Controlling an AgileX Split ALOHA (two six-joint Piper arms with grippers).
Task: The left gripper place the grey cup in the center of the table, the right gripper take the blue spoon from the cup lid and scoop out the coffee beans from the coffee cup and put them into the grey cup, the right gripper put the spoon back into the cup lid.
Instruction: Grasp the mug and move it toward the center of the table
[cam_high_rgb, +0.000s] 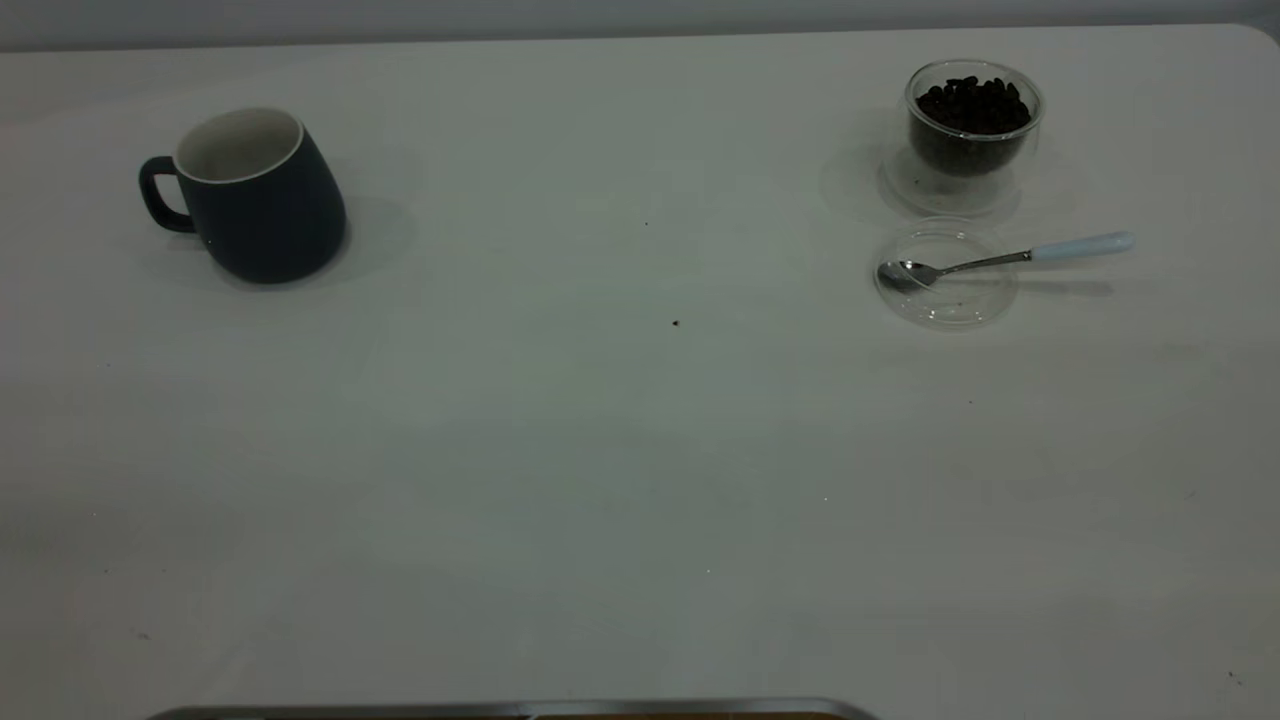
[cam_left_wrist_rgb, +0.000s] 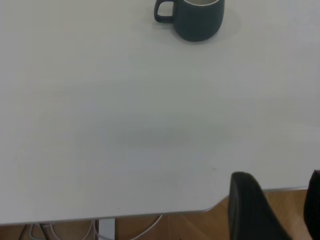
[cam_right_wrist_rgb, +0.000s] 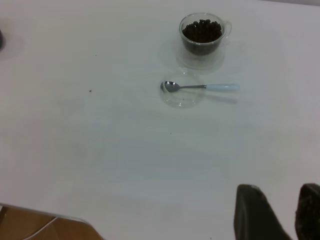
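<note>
left gripper (cam_left_wrist_rgb: 274, 207): parked off table (cam_high_rgb: 600, 450) edge, jaws apart, empty
right gripper (cam_right_wrist_rgb: 277, 212): parked, jaws apart, empty
cup (cam_high_rgb: 255, 195): left side
spoon (cam_high_rgb: 1000, 260): bowl in lid (cam_high_rgb: 945, 275)

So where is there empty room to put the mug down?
The widest bare patch of table lies between the grey cup and the cup lid. It is crowded where the coffee cup, lid and blue spoon cluster.

A large plain white tabletop (cam_high_rgb: 620, 450) with a few tiny dark specks fills the exterior view under soft, even light. Behind its far edge runs a pale grey wall (cam_high_rgb: 600, 15). Past its near edge, warm brown wooden flooring (cam_left_wrist_rgb: 200, 227) and pale cables (cam_left_wrist_rgb: 45, 231) show.
</note>
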